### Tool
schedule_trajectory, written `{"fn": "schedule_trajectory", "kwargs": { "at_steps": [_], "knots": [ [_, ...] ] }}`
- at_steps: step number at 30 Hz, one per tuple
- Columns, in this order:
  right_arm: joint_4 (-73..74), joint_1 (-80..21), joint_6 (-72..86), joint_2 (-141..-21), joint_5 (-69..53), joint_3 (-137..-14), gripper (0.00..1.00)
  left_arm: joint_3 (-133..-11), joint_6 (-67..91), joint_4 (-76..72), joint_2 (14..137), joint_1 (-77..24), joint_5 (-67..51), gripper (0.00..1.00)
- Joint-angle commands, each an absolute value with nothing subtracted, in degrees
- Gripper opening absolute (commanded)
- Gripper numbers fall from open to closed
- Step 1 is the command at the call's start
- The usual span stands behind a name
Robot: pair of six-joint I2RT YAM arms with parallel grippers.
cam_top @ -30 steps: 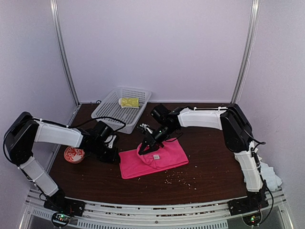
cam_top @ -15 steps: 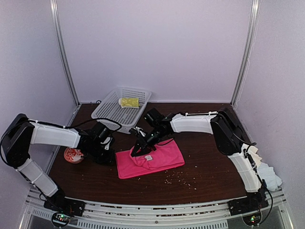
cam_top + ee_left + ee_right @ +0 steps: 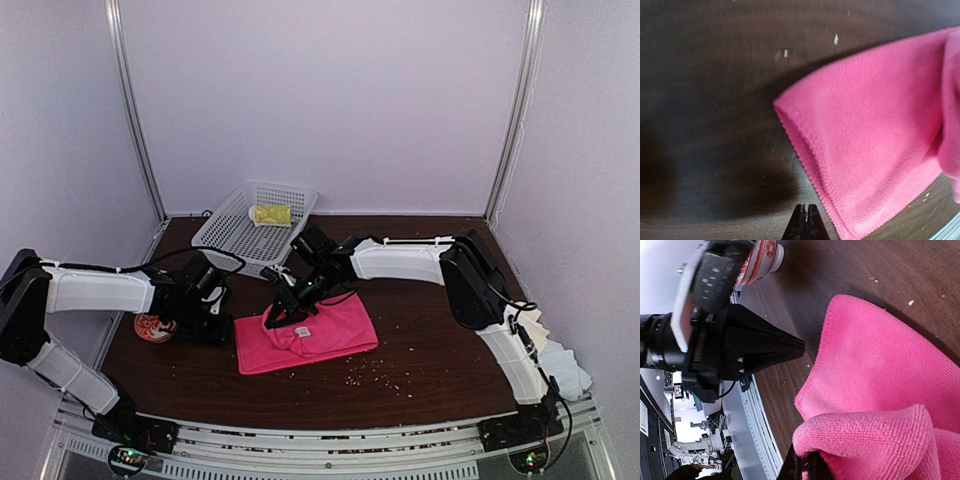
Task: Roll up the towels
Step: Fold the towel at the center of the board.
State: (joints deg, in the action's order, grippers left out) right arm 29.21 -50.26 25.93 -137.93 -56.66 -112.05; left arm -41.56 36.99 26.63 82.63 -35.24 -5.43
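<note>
The hot-pink towel (image 3: 318, 338) lies partly folded on the dark table, one fold pulled up over itself. My right gripper (image 3: 276, 318) is shut on that raised fold (image 3: 865, 435) near the towel's left end. My left gripper (image 3: 222, 328) sits low over the table just left of the towel, shut and empty; in the left wrist view its tips (image 3: 807, 221) stand beside the towel's hemmed corner (image 3: 805, 130) without touching it. A rolled lime-yellow towel (image 3: 271, 213) rests in the white basket (image 3: 232, 232) at the back.
A red-and-white bowl (image 3: 150, 326) stands by the left arm, also visible in the right wrist view as the bowl (image 3: 762, 252). A pale cloth (image 3: 566, 368) hangs off the right table edge. Crumbs dot the table in front of the towel.
The right gripper has dragged the raised fold leftward, and the whole pink towel slid left with it. The left gripper has shut and drawn back slightly to the left.
</note>
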Motion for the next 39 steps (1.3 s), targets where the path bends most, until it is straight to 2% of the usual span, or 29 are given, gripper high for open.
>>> {"fn": "schedule_trajectory", "kwargs": {
  "at_steps": [1,33,39],
  "knots": [
    [26.87,-51.85,27.82,-138.69,-56.77,-113.55,0.00,-38.22,37.36,20.85,84.55,-34.97,-10.37,0.00],
    [11.08,-55.12,41.09,-145.21,-58.86,-116.19,0.00,-31.54,39.54,17.31,81.59,-34.93,-9.82,0.00],
    [14.70,-53.96,37.42,-145.11,-57.61,-114.98,0.00,-34.40,39.13,24.26,78.34,-34.89,-6.56,0.00]
  ]
}}
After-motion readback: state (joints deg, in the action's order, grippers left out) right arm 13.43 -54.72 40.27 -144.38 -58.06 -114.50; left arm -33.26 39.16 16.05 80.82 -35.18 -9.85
